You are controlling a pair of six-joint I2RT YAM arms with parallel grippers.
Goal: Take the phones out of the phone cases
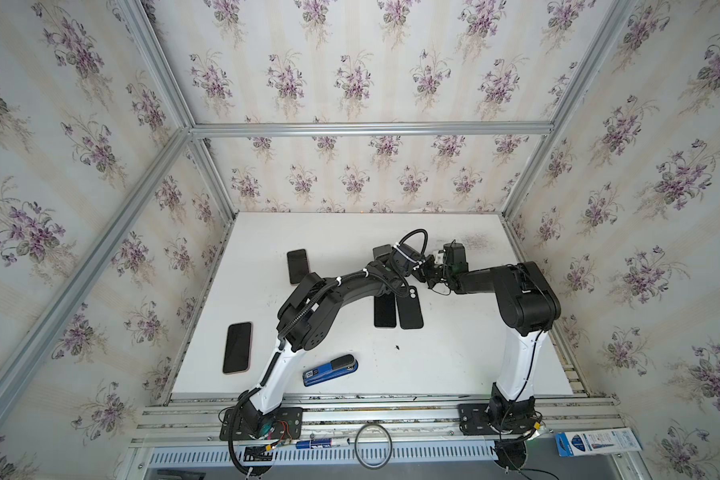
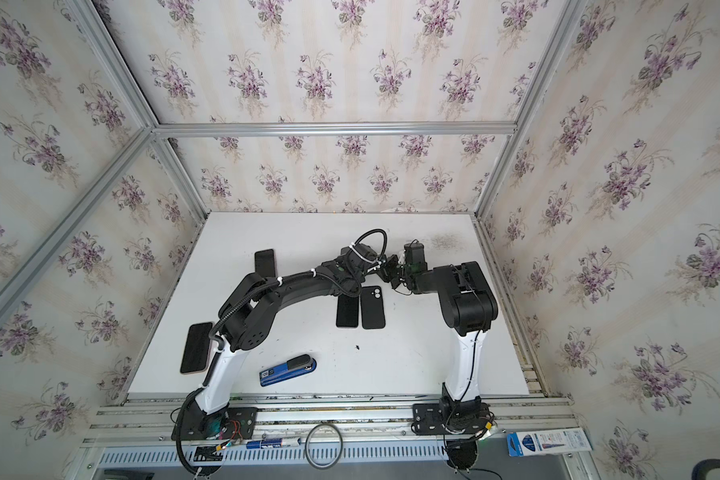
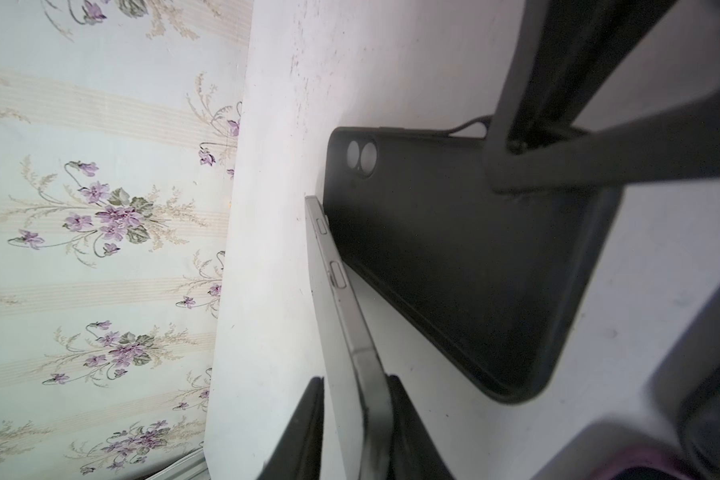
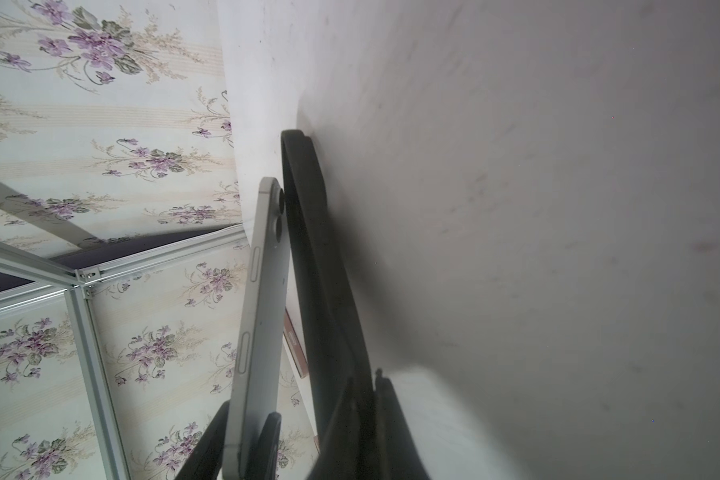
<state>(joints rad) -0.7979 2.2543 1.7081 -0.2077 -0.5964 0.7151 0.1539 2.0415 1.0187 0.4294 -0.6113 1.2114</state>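
– Jaws, L to R, quick?
– Left gripper (image 3: 356, 378): fingers sit either side of the phone (image 3: 339, 316), at its near end. Clamped or just cradling, can't tell. Right gripper (image 4: 366, 376): shut tight on the case (image 4: 321, 270) wall.
– Phone vs case?
– Out of it, I reckon. Phone lies alongside the case, on the side away from the table (image 4: 558, 208); long axes approx parallel, both running away from my jaws. Left arm has the phone, so left should lift it clear, right holds the case back.
– What's unclear?
– Phone's far corner is just beside the case rim; touching or not, can't say. Near ends are cut off. In both top views my wrists bunch at back-middle & hide the grip.
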